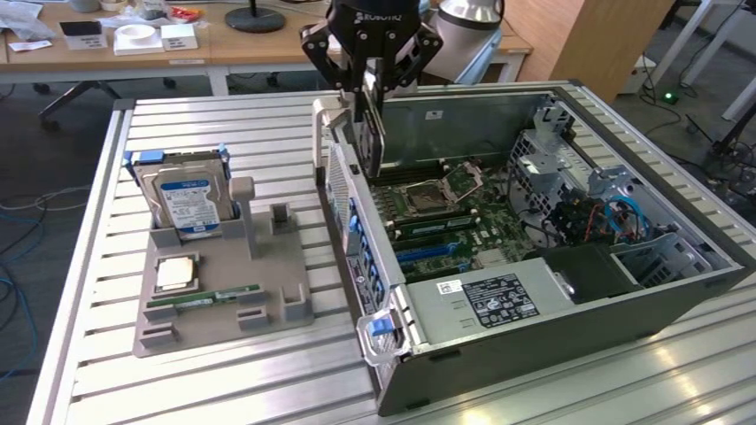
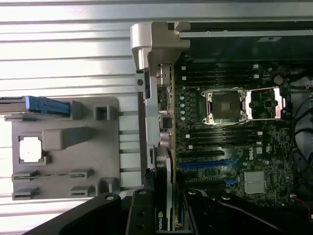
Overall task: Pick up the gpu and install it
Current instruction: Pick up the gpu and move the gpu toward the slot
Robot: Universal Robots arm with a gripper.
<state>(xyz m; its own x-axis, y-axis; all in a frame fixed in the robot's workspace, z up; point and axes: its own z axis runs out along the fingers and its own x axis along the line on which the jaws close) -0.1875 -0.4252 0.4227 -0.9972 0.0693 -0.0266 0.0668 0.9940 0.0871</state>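
Currently the gripper (image 1: 372,87) (image 2: 165,215) is clamped on the gpu (image 1: 374,137) (image 2: 163,181), one finger on each flat face. Card hangs upright from the fingers, thin edge toward the exterior view. It sits over the open computer case (image 1: 567,305), just inside the case's rear wall (image 1: 354,230) and above the motherboard (image 1: 466,226) (image 2: 230,147). Can't tell whether its lower edge touches the board. In the wrist view the card is edge-on, running alongside that rear wall, with a logo on the part between the fingers. It's not in a slot: the blue expansion slots (image 1: 426,257) (image 2: 203,164) lie apart from it, further along the board toward the power supply (image 1: 497,297). CPU socket (image 1: 431,197) (image 2: 224,105) has its frame flipped open, near the card but not touching it. Case lies on its side on the slatted aluminium table (image 1: 212,124), open face up. On the exterior view's left, well apart from the gripper, is a grey fixture tray (image 1: 278,297) (image 2: 63,164). The tray holds a hard drive (image 1: 189,197) (image 2: 46,105) standing upright in its holder, a CPU chip (image 1: 177,273) (image 2: 31,149) lying flat and a RAM stick (image 1: 204,299) lying along the tray. Behind the table there's a wooden desk (image 1: 236,44) with small items on it.
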